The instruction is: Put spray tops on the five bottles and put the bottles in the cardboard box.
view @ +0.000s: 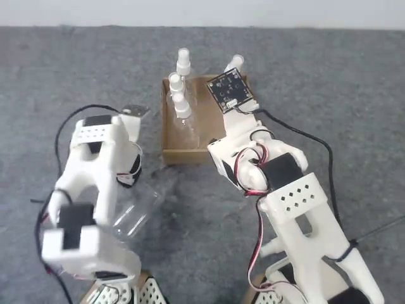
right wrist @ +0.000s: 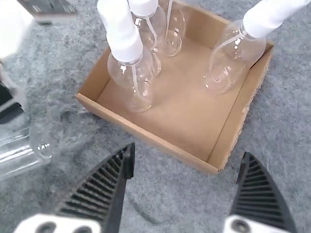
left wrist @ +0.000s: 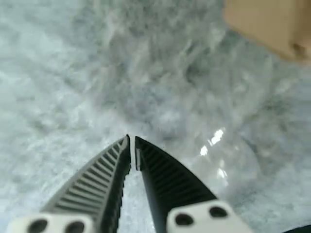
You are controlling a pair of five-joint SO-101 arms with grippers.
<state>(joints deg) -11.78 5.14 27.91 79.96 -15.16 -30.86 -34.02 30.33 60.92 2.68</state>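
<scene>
While bottles (right wrist: 133, 82) stand in cardboard box (right wrist: 240, 114) — right hand (right wrist: 188, 151) wide, left hand (left wrist: 132, 140) closed.

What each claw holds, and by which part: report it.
Nothing. The left claw is shut, empty, beside the lying bottle; the right claw is open and empty.

Looks like a robotics lab bench: grey felt matting (view: 329, 76) as work surface, a white printed arm (view: 95, 190) at 7 o'clock, a second arm (view: 304, 209) at 5 o'clock with loose servo wires (view: 238, 166), plain pale wall (view: 202, 11) at 12 o'clock
</scene>
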